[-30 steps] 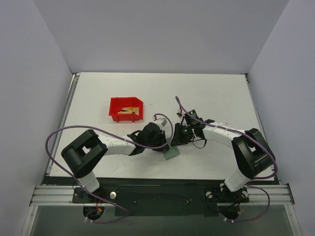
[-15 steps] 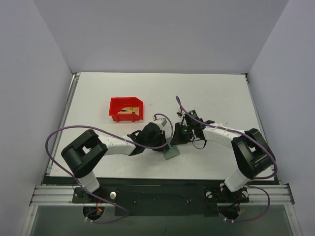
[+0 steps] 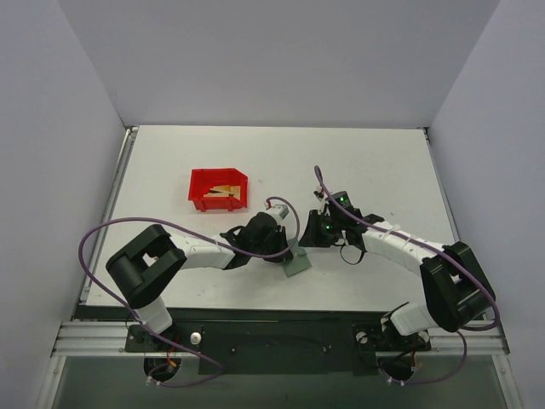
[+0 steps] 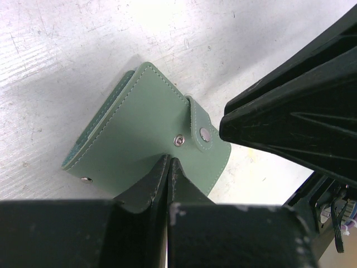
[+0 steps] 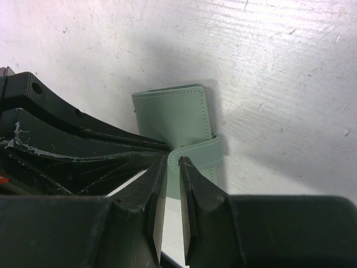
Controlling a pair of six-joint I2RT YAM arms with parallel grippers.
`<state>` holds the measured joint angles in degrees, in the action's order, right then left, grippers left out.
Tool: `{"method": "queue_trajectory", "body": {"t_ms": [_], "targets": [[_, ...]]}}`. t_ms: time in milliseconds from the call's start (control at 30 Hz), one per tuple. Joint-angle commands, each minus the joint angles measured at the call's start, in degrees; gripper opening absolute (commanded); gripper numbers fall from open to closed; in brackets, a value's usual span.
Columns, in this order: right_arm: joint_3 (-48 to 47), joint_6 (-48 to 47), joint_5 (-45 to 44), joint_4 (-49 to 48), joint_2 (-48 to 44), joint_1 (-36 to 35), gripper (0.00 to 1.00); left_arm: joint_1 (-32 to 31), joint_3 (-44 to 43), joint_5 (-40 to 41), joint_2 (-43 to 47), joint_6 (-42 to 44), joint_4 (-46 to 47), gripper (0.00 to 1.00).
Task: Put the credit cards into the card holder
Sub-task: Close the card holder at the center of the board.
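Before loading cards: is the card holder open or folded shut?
Folded shut: the card holder covers lie together, the tab wraps over the edge, and no pockets show.

Top cam sits high up behind the arms (image 3: 204, 254), looking down over the whole table (image 3: 375, 162). Both wrist cams are way closer, each peering past its own fingers (image 4: 150, 184) down at the tabletop. They see the same wallet (image 4: 139, 128) from opposite sides, and the top cam catches it too.

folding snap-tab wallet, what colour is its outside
The folding wallet is pale grey-green, clearest in left wrist view.
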<state>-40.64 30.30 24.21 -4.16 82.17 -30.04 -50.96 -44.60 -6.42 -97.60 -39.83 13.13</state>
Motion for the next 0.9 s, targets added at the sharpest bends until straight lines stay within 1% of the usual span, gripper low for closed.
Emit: {"method": "queue_trajectory", "body": {"t_ms": [0, 400, 867], "targets": [[-0.2, -0.5, 0.7, -0.3, 0.6, 0.2, 0.12, -0.5, -0.8, -0.4, -1.5, 0.5, -1.4, 0.00], [-0.5, -1.7, 2.0, 1.6, 1.9, 0.2, 0.11, -0.4, -1.4, -0.6, -2.1, 0.4, -1.7, 0.00], [-1.0, -2.1, 3.0, 1.7, 4.7, 0.0, 0.11, -0.4, -1.7, -1.1, -2.9, 0.4, -1.5, 0.00]]}}
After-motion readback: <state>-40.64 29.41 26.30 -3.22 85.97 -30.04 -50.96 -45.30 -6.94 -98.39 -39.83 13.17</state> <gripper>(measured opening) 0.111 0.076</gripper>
